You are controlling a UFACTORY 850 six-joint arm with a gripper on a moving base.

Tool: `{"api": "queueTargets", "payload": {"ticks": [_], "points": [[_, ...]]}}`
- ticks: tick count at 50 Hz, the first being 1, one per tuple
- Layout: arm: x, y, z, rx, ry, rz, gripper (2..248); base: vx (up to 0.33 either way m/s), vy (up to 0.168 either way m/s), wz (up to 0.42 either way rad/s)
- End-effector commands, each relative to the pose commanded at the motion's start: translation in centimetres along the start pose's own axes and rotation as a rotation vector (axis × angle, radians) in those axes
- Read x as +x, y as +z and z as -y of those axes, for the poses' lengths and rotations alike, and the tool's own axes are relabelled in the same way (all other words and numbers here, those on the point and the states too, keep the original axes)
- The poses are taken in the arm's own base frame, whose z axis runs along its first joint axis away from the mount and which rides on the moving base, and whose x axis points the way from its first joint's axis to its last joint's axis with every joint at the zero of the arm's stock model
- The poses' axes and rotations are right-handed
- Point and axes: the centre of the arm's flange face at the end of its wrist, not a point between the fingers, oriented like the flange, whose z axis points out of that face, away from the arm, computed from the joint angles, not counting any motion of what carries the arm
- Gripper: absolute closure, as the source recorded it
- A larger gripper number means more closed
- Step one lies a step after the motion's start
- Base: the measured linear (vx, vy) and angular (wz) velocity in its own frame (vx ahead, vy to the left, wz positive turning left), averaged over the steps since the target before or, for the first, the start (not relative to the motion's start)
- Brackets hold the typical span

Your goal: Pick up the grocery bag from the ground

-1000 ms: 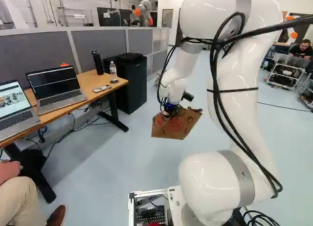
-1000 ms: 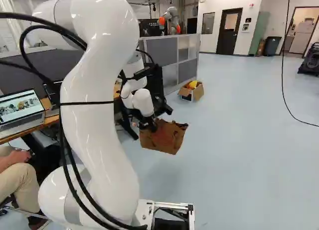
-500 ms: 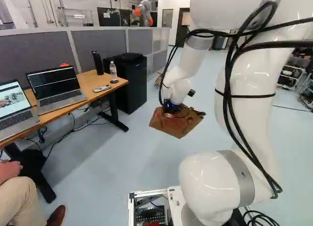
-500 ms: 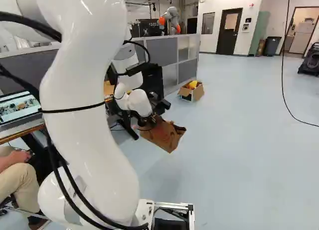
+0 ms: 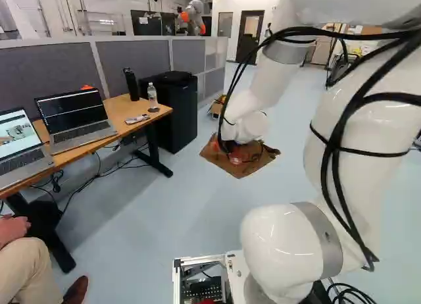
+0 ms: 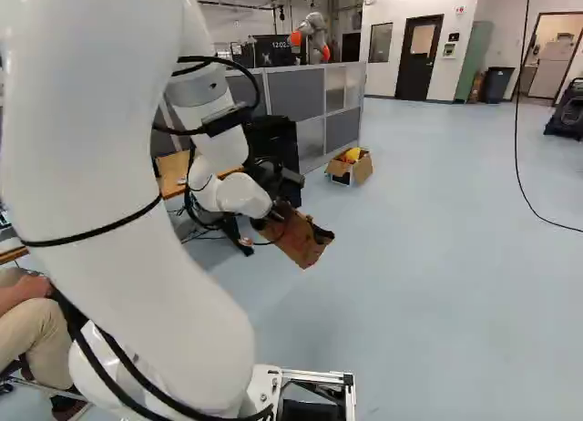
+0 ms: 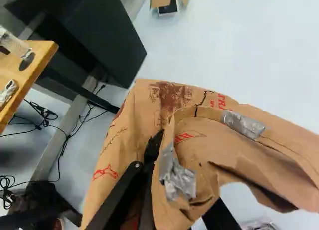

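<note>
My gripper [image 5: 231, 148], low in front of the arm in the left base view, is shut on the brown paper grocery bag [image 5: 242, 166]. The bag hangs tilted above the floor, and in the right base view its body [image 6: 302, 242] extends beyond the gripper. Seen from the wrist, the gripper [image 7: 152, 158] pinches paper near the mouth of the bag [image 7: 132, 125]. Silver tape patches show on its creased, curling rim. Folds of paper partly hide the fingers.
A wooden desk [image 5: 122, 120] with laptops and a bottle stands left, beside a black cabinet [image 5: 179, 113]. Farther ahead lies an open cardboard box [image 6: 350, 169]. A seated person's leg [image 5: 27, 264] is near the base's left. Another robot [image 6: 312, 34] stands beyond the partition.
My arm has bent and turned against its foot joint, its upper part swinging outward. The held bag has moved slightly and tilted with the gripper. The base has stayed still.
</note>
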Motion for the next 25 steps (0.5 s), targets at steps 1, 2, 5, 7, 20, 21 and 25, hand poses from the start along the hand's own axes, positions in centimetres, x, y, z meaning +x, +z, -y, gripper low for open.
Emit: {"api": "queueTargets", "payload": {"ticks": [1, 2, 5, 7, 20, 21, 25], "points": [[-0.1, -0.2, 0.0, 0.004, -0.009, -0.009, 231, 0.0, 0.0, 0.0], [-0.2, -0.5, -0.1, 0.007, -0.017, -0.018, 231, 0.0, 0.0, 0.0], [-0.4, -1.1, -0.1, 0.016, -0.043, -0.044, 231, 0.0, 0.0, 0.0], [-0.6, -1.6, -0.2, 0.022, -0.059, -0.062, 231, 0.0, 0.0, 0.0], [-1.8, -4.1, -0.6, 0.051, -0.154, -0.164, 231, 0.0, 0.0, 0.0], [-1.9, -4.2, -0.6, 0.052, -0.161, -0.171, 231, 0.0, 0.0, 0.0], [-2.2, -4.9, -0.7, 0.058, -0.186, -0.199, 231, 0.0, 0.0, 0.0]]}}
